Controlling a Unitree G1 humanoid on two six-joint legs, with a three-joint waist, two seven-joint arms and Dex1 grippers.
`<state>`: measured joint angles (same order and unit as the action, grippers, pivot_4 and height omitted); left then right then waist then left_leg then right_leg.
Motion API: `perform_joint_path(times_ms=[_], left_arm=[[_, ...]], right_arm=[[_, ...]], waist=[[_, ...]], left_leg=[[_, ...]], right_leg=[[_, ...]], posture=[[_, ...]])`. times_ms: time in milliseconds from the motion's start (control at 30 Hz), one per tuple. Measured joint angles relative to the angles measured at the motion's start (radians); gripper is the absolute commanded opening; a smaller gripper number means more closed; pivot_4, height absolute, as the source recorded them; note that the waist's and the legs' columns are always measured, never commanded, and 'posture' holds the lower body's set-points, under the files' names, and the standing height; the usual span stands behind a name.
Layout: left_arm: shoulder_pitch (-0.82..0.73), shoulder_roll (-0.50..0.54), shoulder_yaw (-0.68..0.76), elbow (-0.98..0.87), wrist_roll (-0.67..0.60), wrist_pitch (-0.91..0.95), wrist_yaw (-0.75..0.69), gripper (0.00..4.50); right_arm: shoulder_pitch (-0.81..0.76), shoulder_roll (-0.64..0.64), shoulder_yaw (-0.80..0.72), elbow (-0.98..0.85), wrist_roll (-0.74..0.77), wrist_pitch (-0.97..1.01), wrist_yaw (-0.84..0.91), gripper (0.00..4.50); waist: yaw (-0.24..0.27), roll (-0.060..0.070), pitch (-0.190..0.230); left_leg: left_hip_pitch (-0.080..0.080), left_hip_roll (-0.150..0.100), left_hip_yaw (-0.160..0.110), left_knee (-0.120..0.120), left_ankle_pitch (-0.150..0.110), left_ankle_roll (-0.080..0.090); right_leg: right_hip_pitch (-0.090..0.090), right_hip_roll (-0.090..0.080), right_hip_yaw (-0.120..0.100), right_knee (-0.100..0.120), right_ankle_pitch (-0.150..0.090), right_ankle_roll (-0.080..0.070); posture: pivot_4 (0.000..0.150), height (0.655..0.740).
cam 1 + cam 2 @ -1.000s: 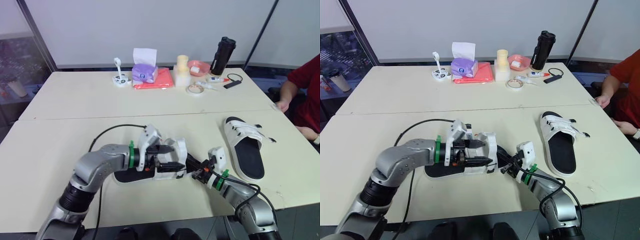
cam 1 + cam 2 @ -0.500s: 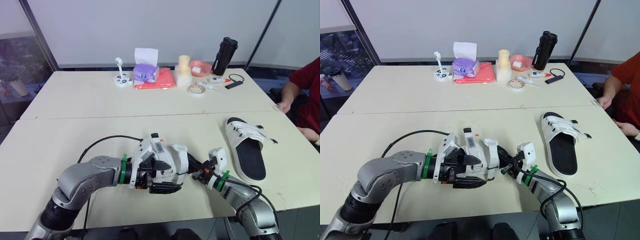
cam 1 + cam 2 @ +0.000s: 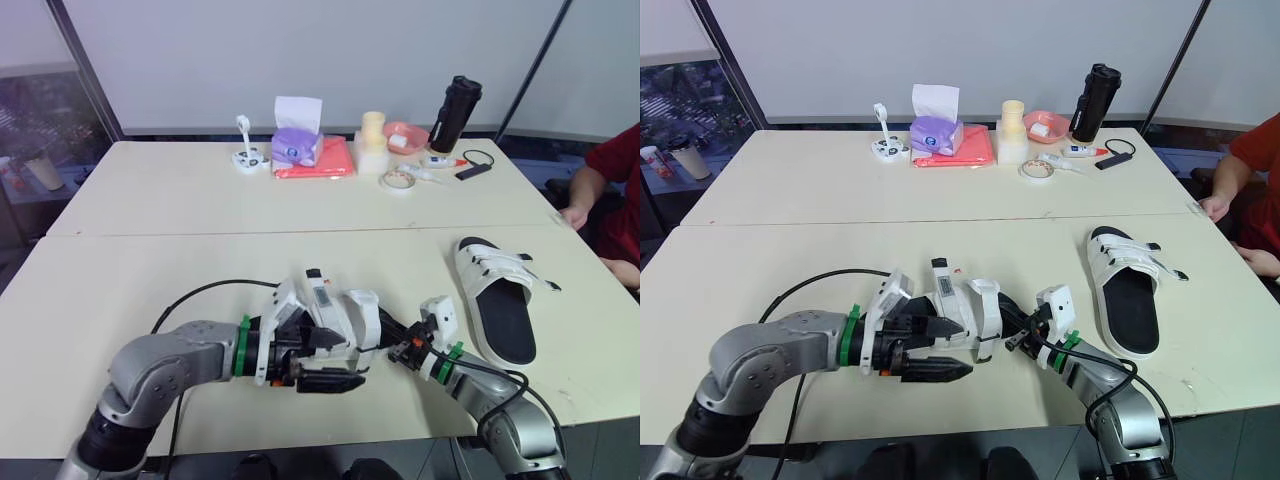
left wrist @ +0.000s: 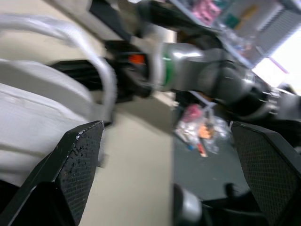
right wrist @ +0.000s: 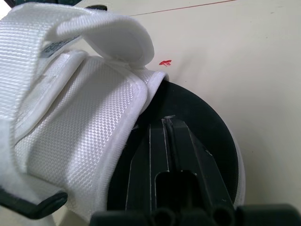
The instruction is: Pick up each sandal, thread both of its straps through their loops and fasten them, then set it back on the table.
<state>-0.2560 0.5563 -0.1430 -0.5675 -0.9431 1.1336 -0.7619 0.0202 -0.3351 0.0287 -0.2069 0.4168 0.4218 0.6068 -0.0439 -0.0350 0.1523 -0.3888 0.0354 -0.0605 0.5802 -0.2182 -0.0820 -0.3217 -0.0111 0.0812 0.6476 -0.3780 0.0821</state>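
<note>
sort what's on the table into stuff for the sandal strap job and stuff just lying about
For the job: sandal at the grippers, second sandal, left gripper, right gripper.

Lying about: tissue box, red cloth, black bottle, tape roll, pink bowl.

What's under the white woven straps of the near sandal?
Black footbed, with the right gripper lying shut over it beside the white woven straps. Anything deeper beneath them is covered.
</note>
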Motion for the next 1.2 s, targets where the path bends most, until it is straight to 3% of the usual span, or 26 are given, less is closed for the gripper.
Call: perform_joint_path(times_ms=[233,533,867,1000,1200], left_arm=[[0.018,0.009,-0.059,0.021,0.021,0.005,0.009,4.46],[-0.027,-0.107,-0.208,0.225,0.243,-0.179,0.020,4.46],[-0.057,-0.216,-0.237,0.337,0.324,-0.229,0.008,4.46],[-0.065,-0.257,-0.231,0.373,0.347,-0.237,0.037,3.19],[-0.066,-0.254,-0.200,0.359,0.345,-0.245,0.041,0.24]], right_arm=[[0.000,-0.007,-0.002,0.000,0.000,0.001,0.001,0.00],[0.000,-0.020,-0.002,-0.003,0.001,0.007,0.003,0.00],[0.002,-0.020,-0.002,-0.005,0.001,0.008,-0.005,0.00],[0.004,-0.020,-0.004,-0.005,0.001,0.008,-0.016,0.00],[0.006,-0.019,-0.003,-0.007,0.004,0.008,-0.012,0.00]], waist=[[0.003,0.000,0.000],[0.006,0.000,-0.001],[0.005,0.000,-0.001],[0.005,0.001,-0.001],[0.005,0.001,-0.001]], left_leg=[[0.000,-0.001,0.000,0.000,0.000,0.000],[0.000,-0.002,-0.001,0.002,0.000,0.000],[-0.001,-0.002,-0.001,0.007,0.000,0.000],[-0.002,-0.001,-0.001,0.011,0.000,0.000],[-0.002,-0.001,-0.001,0.011,-0.001,0.001]], right_leg=[[0.000,0.000,0.000,0.000,0.000,0.000],[0.001,0.000,0.000,0.001,0.000,0.000],[0.002,0.000,-0.001,0.002,0.000,0.000],[0.002,0.000,-0.001,0.002,0.001,0.001],[0.002,0.000,-0.001,0.002,0.001,0.001]], posture=[[0.150,0.7400],[0.150,0.7400],[0.150,0.7400],[0.150,0.7400],[0.150,0.7400]])
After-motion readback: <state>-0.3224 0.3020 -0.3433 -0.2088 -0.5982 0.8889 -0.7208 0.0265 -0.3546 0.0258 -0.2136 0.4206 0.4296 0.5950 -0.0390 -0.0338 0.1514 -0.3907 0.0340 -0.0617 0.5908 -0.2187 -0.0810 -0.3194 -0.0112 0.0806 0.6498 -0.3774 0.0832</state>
